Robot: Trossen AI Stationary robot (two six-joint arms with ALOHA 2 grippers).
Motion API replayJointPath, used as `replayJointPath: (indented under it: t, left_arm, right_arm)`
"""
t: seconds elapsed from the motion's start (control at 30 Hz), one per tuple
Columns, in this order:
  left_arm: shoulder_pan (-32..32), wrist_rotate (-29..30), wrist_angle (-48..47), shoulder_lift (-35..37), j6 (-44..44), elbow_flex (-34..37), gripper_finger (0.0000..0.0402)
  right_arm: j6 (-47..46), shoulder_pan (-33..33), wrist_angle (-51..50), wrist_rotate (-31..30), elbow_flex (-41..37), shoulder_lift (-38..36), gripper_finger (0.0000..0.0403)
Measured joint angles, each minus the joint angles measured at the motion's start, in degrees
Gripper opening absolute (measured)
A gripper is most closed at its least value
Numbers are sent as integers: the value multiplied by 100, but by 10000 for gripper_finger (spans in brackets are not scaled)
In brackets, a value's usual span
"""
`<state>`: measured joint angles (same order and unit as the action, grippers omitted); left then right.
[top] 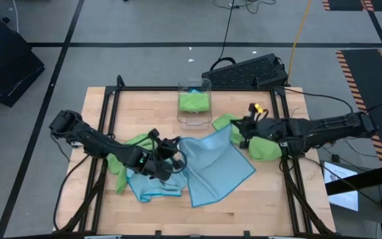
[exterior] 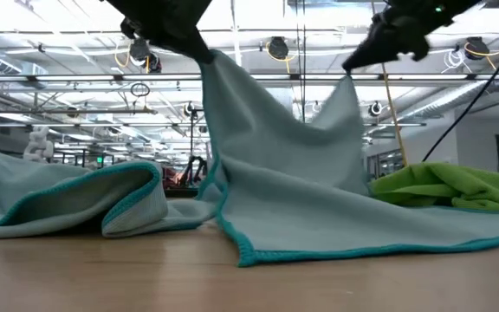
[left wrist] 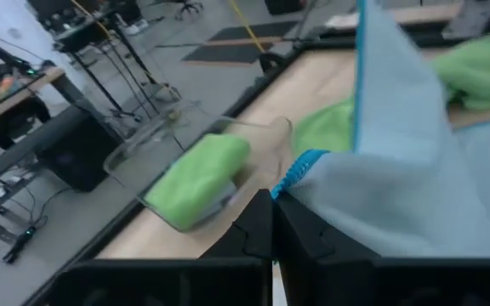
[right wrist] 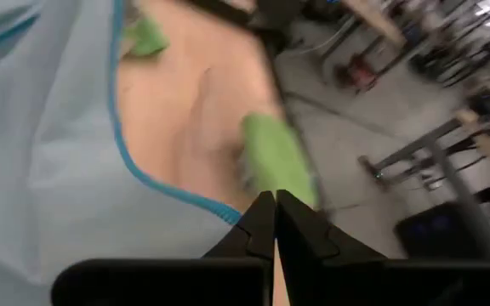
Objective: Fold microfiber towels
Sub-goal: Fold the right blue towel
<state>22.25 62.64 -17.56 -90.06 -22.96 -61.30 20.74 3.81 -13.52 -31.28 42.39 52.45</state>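
Nearest the low camera: teal-stitched hem of a light blue towel (exterior: 336, 251) trailing on the table (top: 244, 212); its far corners are raised. Left gripper (top: 171, 159) pinches one corner, fingers pressed together on the cloth; right gripper (top: 243, 127) is clamped on the other (both pinches confirmed in wrist views). Second blue towel (top: 148, 186) lies crumpled beside it; green towel (top: 265, 147) under the right arm; another in the clear bin (top: 195, 101). Judged step: lift-and-spread before first fold; next move calls for an even pull, then laying flat.
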Motion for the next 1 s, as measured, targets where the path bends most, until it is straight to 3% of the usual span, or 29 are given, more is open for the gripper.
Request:
replayJointPath:
  t: [0.33, 0.6, 0.7, 1.0]
  left_arm:
    - [-624, 574, -1272, 397, -467, -4, 5]
    - [-1105, -991, -1115, 507, -106, -2, 13]
    - [-1107, -1440, -1074, 392, -197, -2, 5]
    - [-394, -1834, 2, 490, 297, -5, 6]
  right_arm:
    - [93, -488, -181, 124, -7, -187, 0]
    - [-515, -487, -695, 152, -71, -219, 0]
    - [-737, -487, -867, 440, -153, -216, 0]
    - [-1227, -482, -1172, 1518, -210, -251, 0]
